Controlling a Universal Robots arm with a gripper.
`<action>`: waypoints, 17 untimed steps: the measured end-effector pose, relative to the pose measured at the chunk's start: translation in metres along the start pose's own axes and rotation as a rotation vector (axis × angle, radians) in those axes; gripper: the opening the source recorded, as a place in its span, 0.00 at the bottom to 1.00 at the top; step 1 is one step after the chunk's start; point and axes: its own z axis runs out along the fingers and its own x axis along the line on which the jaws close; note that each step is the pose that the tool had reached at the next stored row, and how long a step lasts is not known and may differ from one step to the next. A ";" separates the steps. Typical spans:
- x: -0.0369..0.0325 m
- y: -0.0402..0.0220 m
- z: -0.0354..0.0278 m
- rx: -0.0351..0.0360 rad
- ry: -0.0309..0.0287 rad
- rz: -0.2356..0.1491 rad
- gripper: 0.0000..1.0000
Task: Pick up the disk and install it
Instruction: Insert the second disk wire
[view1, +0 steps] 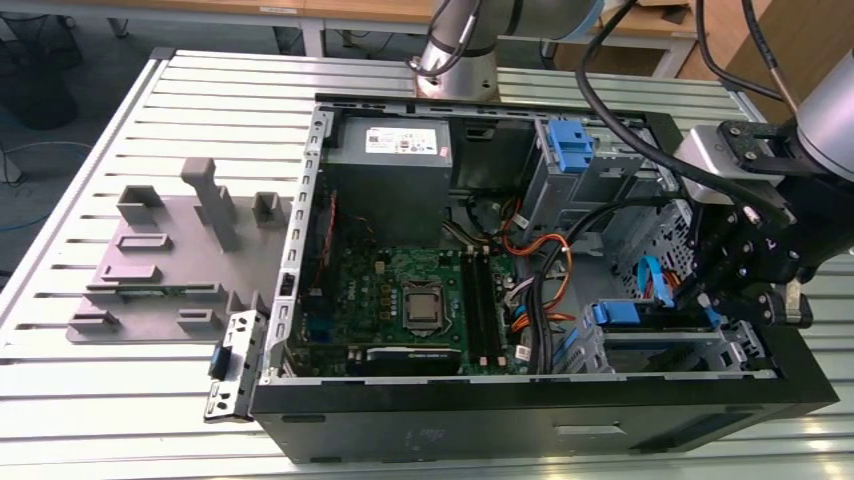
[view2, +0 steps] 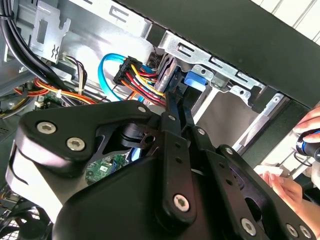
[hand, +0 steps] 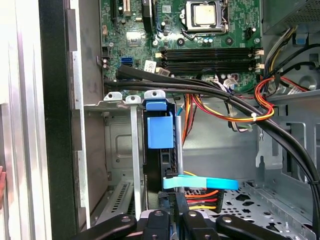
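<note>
The disk stands on edge in the metal drive cage at the open computer case's near corner on the exterior view's right. Its blue carrier tab shows at the end away from my gripper, level with the cage's metal lugs. My gripper reaches down into the cage at the disk's other end. In both wrist views its black fingers lie close together on that end of the disk, beside the blue tab. A light-blue flat cable crosses just ahead of the gripper.
Black, orange, red and yellow cable bundles run beside the cage over the motherboard. A grey power supply and a blue bracket sit at the case's far side. A grey fixture lies on the table. A person's hand is outside the case.
</note>
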 end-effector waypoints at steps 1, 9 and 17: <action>0.0000 0.0000 0.0003 0.0000 0.0001 0.000 0.16; 0.0001 0.0000 0.0016 0.0000 -0.0001 0.000 0.16; 0.0002 0.0001 0.0038 0.0000 -0.0002 0.000 0.16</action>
